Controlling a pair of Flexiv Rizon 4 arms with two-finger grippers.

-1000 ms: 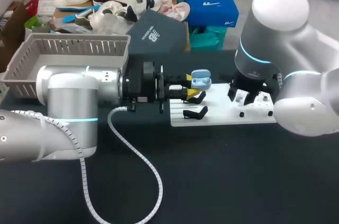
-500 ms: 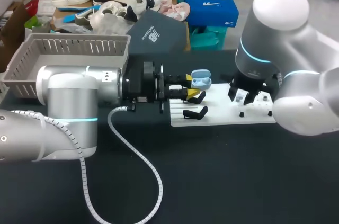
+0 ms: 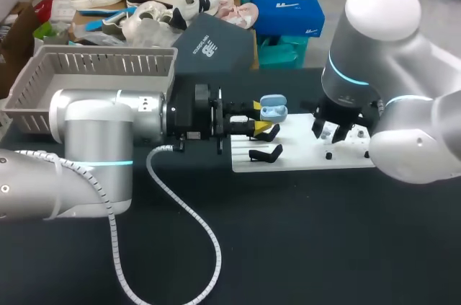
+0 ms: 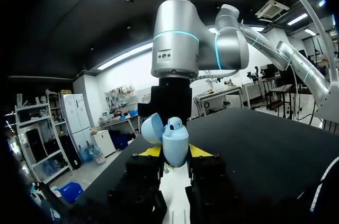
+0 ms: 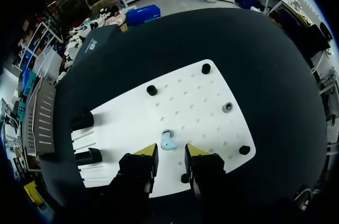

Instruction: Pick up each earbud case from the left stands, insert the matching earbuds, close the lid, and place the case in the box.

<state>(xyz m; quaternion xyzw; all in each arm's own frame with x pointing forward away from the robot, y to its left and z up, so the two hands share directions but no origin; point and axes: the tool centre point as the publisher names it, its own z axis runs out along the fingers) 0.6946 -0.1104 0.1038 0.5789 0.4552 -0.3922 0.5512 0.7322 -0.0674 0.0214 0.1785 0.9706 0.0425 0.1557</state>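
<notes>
Step in hand: earbud insertion. Your left end effector (image 4: 175, 152) is clamped on the open earbud case (image 4: 175, 140), a smooth, glossy, rounded pale-blue shell with the lid flipped up, near the black stands (image 3: 268, 152). Your right end effector (image 5: 170, 155) hangs over the white pegboard plate (image 5: 206, 102), fingers a little apart and empty. Just ahead of it lies one pale-blue earbud (image 5: 168, 141), small and curved, probably hard plastic. Next you need a straight descent and a gentle pinch; it looks slippery.

Bright, even overhead light in the head view: soft sheen on the right arm (image 3: 382, 6) at upper right; the table (image 3: 302, 240) is matte black, shadows faint.
</notes>
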